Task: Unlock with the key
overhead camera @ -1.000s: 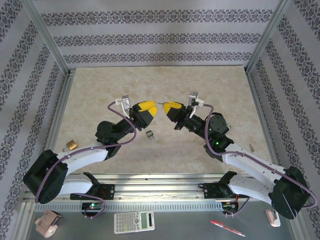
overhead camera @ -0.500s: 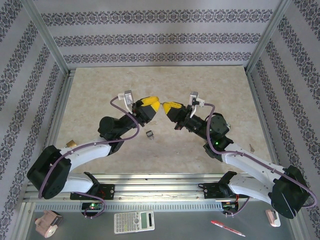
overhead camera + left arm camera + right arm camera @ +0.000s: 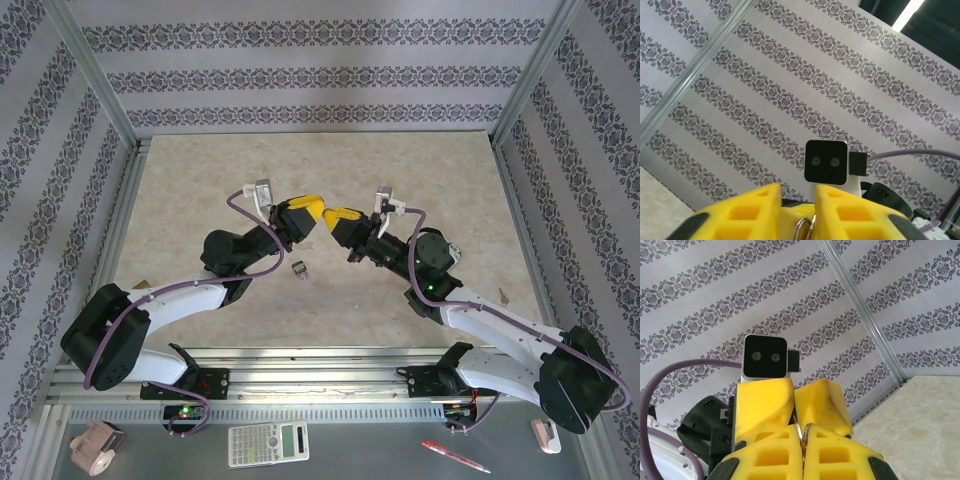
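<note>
My right jaws are clamped shut on the key [image 3: 799, 430], raised above the middle of the tabletop [image 3: 200, 180] with the ring end out for a hand-off. My left jaws are nearly closed around the ring; can't tell if they pinch it.

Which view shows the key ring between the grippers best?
Left wrist: the key ring sits plainly in the gap between the left gripper's yellow fingers. Right wrist gives a thin metal edge pinched in the right gripper. Top external: too small to make out.
</note>
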